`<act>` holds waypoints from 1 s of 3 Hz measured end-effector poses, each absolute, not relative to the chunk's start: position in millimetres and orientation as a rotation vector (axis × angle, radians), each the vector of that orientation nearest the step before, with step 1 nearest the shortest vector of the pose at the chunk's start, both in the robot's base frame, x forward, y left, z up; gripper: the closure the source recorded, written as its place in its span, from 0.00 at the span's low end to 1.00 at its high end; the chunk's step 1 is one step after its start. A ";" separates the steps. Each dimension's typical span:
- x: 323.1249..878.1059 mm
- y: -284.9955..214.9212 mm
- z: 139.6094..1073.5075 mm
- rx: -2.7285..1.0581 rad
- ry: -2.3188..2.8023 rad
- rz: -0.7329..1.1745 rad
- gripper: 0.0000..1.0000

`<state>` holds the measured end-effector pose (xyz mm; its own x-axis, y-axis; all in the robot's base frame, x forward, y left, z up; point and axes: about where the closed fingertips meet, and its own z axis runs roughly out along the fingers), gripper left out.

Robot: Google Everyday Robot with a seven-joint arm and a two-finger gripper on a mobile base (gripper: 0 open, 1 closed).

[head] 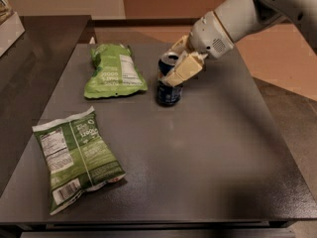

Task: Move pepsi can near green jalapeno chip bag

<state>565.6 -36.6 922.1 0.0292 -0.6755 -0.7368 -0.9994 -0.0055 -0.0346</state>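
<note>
dark table [213,152], gripper [169,66] around upright pepsi can [169,94]

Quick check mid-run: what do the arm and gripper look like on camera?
The arm is smooth, rounded white casing with a patch of small dots at the wrist. The gripper, at the pepsi can, has blocky cream-yellow fingers. No cables show.

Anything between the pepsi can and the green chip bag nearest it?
Nothing visible. The gripper holds the pepsi can upright; only a strip of bare table lies between it and that green chip bag.
</note>
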 end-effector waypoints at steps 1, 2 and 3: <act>544.0 -21.3 915.1 -1.785 1.648 0.791 1.00; 522.1 -4.7 908.1 -1.841 1.609 0.841 1.00; 499.9 17.0 907.8 -1.919 1.562 0.875 1.00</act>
